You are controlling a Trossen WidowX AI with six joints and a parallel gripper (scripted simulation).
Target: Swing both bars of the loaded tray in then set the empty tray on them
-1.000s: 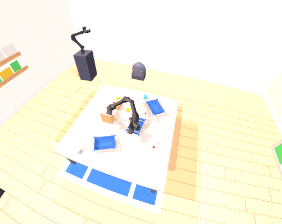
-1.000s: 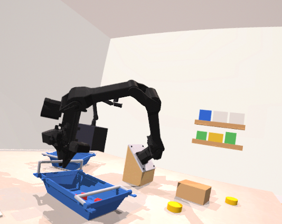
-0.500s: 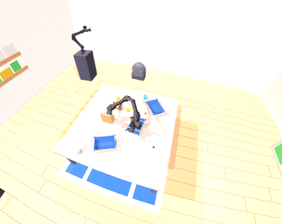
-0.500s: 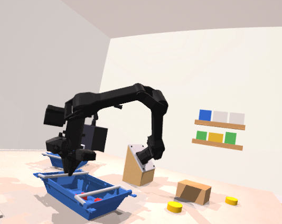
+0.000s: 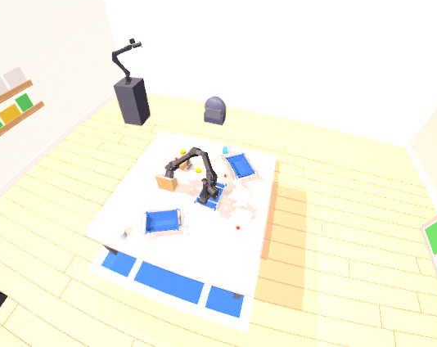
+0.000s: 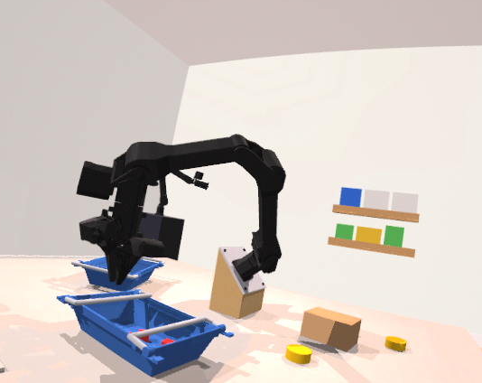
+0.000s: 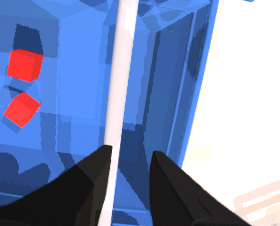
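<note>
The loaded blue tray [image 5: 211,205] [image 6: 112,340] [image 7: 171,100] stands on the table, with red blocks [image 6: 167,341] [image 7: 24,65] on its floor. Its far-end bar [image 6: 107,299] [image 7: 120,75] lies inward across the top, a little in from the end wall. The near-end bar [image 6: 180,327] also crosses over the tray's inside. My gripper [image 6: 115,282] [image 7: 132,150] is slightly open and empty, above the far-end bar; the bar runs beside and partly behind the left finger in the wrist view. An empty blue tray [image 5: 163,221] [image 6: 121,280] stands beyond, its bars out over its ends.
Another blue tray [image 5: 241,165] stands at the table's back right, near a teal cube [image 5: 225,150]. The arm's wooden base [image 5: 166,183] [image 6: 227,289], a wooden block [image 6: 317,327] and yellow discs [image 6: 298,353] [image 5: 182,151] are on the table. A loose red block [image 5: 237,227] lies at the right.
</note>
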